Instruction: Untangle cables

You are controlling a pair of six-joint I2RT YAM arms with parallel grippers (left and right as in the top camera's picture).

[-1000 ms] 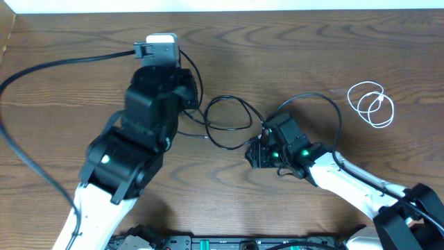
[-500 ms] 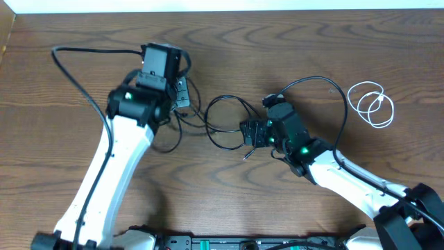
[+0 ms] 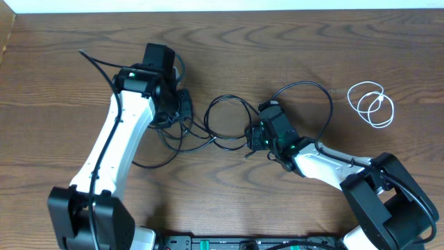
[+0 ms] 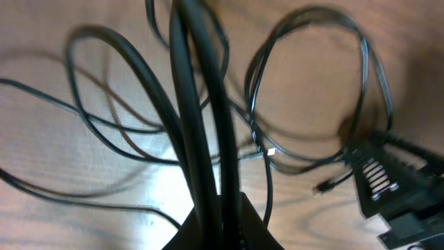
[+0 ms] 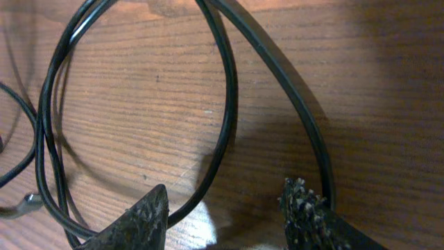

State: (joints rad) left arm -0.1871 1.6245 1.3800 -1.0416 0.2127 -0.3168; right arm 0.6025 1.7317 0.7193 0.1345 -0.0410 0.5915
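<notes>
The wooden table (image 3: 69, 42) lay under both grippers and carried everything. The left arm (image 3: 118, 139) reached forward and ended in the left gripper (image 3: 182, 107). The right arm (image 3: 326, 156) reached inward toward it, so that the right gripper (image 5: 225, 198) pointed at the left one with a short stretch of table between them. The black cable (image 5: 231, 104) was the larger of the two cords. It sprawled in several slack loops from around the left gripper across to the right gripper, with one round loop lying flat on the wood between the two. The white cable (image 3: 379, 103) lay in a small neat coil well apart from the right gripper, out on its right side, touching neither arm nor the black cord. The left gripper's jaws were pressed together. Black strands ran close past them, but whether one was pinched could not be told, since thick dark wires blocked the left wrist view. The right gripper's fingers (image 5: 149, 215) stood spread, low over the wood, with a strand of the black cable passing between them, unclamped. A small plug end (image 4: 322, 186) of the black cable rested on the table just beside the right gripper.
</notes>
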